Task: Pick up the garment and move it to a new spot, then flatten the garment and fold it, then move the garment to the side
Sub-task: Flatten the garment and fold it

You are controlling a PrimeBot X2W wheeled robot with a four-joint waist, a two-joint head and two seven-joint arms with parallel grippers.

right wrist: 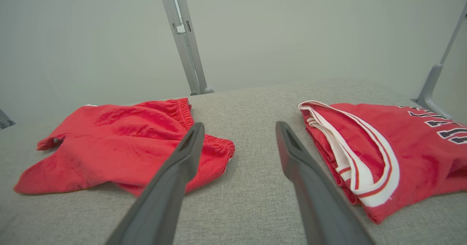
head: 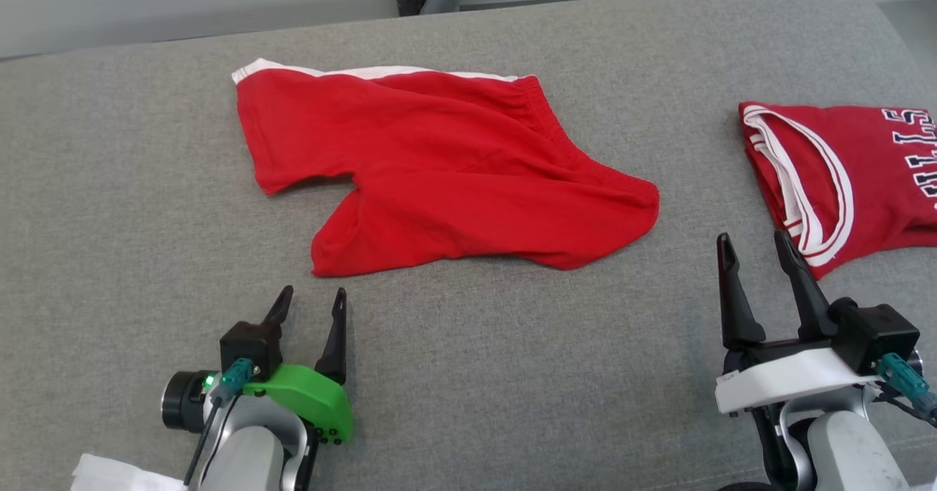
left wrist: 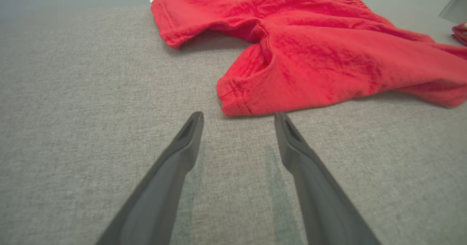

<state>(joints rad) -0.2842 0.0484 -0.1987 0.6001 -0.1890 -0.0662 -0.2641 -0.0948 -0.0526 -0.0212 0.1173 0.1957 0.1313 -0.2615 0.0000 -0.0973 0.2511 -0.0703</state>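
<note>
- Head view: the red shorts (head: 439,169) lie spread but rumpled on the grey padded surface (head: 512,374), just above the middle of the frame, toward 12 o'clock. Their elastic waistband points toward 2 o'clock and the two leg openings toward 8 o'clock, with a white strip along the far edge.
- Head view: the left gripper (head: 313,291) sits at 7 o'clock with its two dark fingers spread apart and nothing between them, its tips just short of the nearer leg hem.
- Head view: the right gripper (head: 753,236) sits at 4 o'clock, fingers likewise parted and empty. A folded red jersey (head: 849,176) with white trim and dark lettering lies at 3 o'clock, its near corner just beside the right fingertip.
- Head view: a scrap of white cloth (head: 110,473) shows at the bottom left corner.
- Left wrist view: the left gripper (left wrist: 239,114) has its fingers wide apart over the grey padded surface (left wrist: 73,110), holding nothing. The red shorts (left wrist: 310,55) stretch from 12 to 3 o'clock, a leg hem lying just beyond the fingertips.
- Right wrist view: the right gripper (right wrist: 240,124) is open and empty above the grey padded surface (right wrist: 255,186). The red shorts (right wrist: 120,146) lie at 9 o'clock, the folded red jersey (right wrist: 401,153) at 3 o'clock, well apart from each other. A metal post (right wrist: 184,37) rises at 12 o'clock.
</note>
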